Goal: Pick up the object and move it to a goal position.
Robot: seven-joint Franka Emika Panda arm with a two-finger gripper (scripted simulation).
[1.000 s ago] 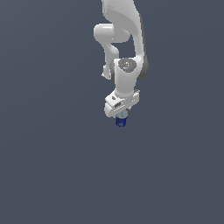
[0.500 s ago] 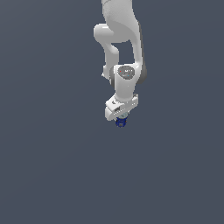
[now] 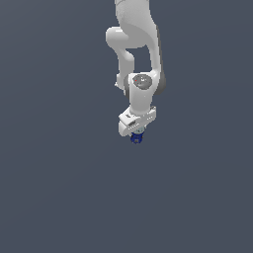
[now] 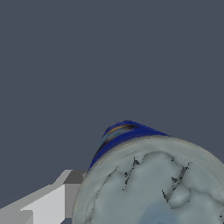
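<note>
The white, jointed Franka robot arm (image 3: 133, 44) reaches down from the top of the exterior view, its wrist section pointing downward and leaning a little toward that view's left. At its lower end sits the white, blocky two-fingered gripper (image 3: 136, 134), and directly beneath the gripper's body the small dark-blue cylindrical can with a grey-silver top (image 3: 136, 139) shows as a short blue stub poking out between the fingers. The can is narrower than the gripper above it.

In the wrist view the can (image 4: 153, 183) fills the near corner of the picture: its pale grey, mottled top faces the camera, with dark crack-like marks across it, and a band of deep blue side wall with an orange-and-pale streak curves away behind the rim. One white and grey finger (image 4: 43, 203) lies right against the can's side (the other finger is out of the picture). The jaws stand clamped on the can, holding it at its upper part.

Around arm and can there is only a plain dark slate-grey ground (image 3: 59, 188), uniform in both views; whether the can touches it or hangs above it cannot be told
</note>
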